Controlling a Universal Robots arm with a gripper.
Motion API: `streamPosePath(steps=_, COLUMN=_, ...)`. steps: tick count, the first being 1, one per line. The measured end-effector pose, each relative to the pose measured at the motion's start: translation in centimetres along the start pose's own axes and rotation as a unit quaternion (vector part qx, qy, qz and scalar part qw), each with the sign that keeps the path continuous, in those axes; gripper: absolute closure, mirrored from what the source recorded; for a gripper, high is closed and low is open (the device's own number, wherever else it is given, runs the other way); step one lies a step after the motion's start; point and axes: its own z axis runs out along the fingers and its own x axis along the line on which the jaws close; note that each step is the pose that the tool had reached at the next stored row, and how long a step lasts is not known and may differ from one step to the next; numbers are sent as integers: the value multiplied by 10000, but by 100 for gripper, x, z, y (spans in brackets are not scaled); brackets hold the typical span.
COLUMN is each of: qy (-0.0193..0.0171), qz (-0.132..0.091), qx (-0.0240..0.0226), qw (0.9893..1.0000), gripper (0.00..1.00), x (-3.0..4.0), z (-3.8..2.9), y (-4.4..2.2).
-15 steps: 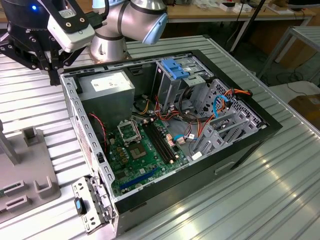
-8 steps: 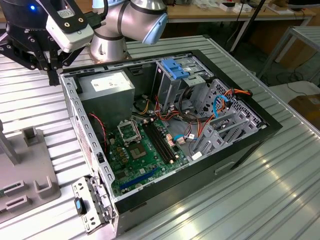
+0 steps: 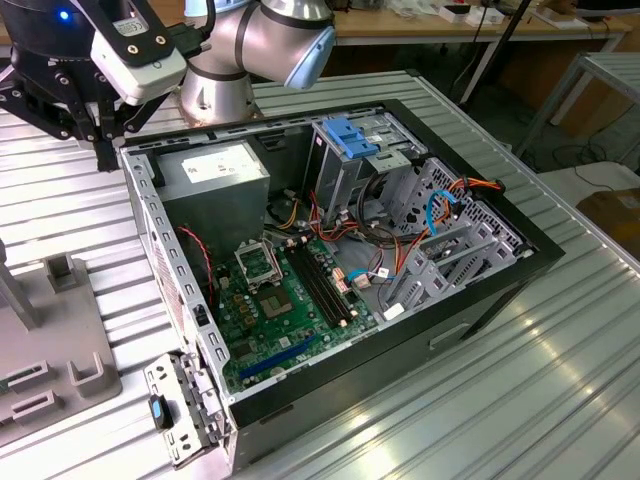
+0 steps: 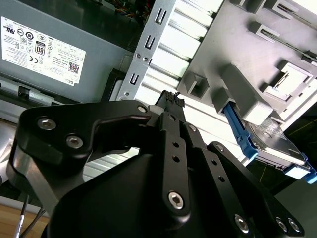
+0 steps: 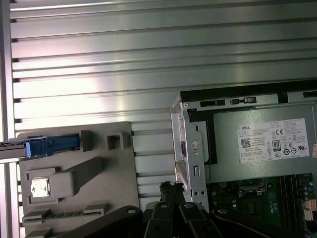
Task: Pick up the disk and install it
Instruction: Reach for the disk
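Silver-grey with blue plastic along its edges, the disk (image 4: 272,141) sits on edge in a slot of the grey plastic fixture (image 4: 233,29). The fixture rests on the ribbed aluminium worktop (image 5: 148,59) just beside the open computer case (image 3: 520,250). In the first wrist view the disk's blue rail (image 5: 49,146) juts from the fixture's side. Nothing has been lifted yet, so the work stands at the approach to the pick.

The gripper (image 3: 103,158) hangs at the exterior view's upper left, above the case's rear corner by the power supply (image 3: 215,170), and is well apart from the disk. Its black fingers (image 4: 173,129) look clenched together with nothing between them, and in the first wrist view the tips (image 5: 166,189) meet at a single point.

To do this reach well, the fingers should be released wide while the arm is high and clear of the sheet-metal case wall (image 5: 190,148), not once it is close to the fixture. The wrist probably needs turning so the pads face the disk's broad flat sides. Gripping the metal body seems safer than gripping the rails, which look thin and likely to flex or slip. The descent should be straight and centred over the slot, since an off-centre approach could strike the fixture's raised blocks or tip the disk
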Motion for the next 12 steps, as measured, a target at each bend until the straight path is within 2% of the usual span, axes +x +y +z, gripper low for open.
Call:
streamPosePath(steps=5, qy=0, qz=0, qx=0, qw=10000, gripper=89, x=4, z=0, y=0)
streamPosePath(steps=9, qy=0, qz=0, qx=0, qw=10000, gripper=89, x=61, z=0, y=-5)
streamPosePath(steps=12, qy=0, qz=0, qx=0, qw=10000, gripper=89, x=130, z=0, y=-10)
